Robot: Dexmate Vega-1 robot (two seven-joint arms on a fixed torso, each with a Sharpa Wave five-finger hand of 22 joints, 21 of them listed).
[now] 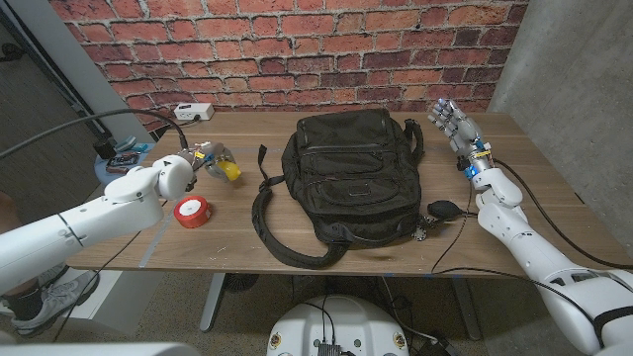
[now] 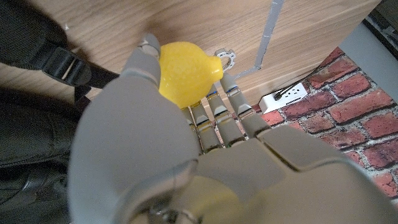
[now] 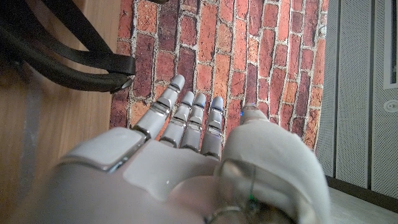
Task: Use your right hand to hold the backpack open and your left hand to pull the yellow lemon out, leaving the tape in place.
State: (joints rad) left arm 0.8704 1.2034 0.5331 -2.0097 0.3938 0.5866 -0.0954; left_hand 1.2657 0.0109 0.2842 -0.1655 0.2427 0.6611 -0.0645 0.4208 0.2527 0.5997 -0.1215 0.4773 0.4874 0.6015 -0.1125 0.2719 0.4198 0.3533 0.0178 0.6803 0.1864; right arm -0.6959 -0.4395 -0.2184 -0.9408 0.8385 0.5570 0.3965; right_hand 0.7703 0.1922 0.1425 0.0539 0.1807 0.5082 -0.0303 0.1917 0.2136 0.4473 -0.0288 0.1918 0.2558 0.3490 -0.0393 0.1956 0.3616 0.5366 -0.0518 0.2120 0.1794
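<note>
Left hand [image 1: 210, 160] clamped round lemon [image 1: 231, 171], left of backpack [image 1: 341, 173]; tape [image 1: 191, 211] nearer. Right hand [image 1: 453, 123] empty, fingers apart, far right.

no text, label, brand, number or sign can be read in any view. the black backpack [image 1: 344, 178] shows no legible logo, the red tape roll [image 1: 192, 211] carries no readable print, and the white power strip [image 1: 193, 112] at the back of the surface is too small to read.
</note>
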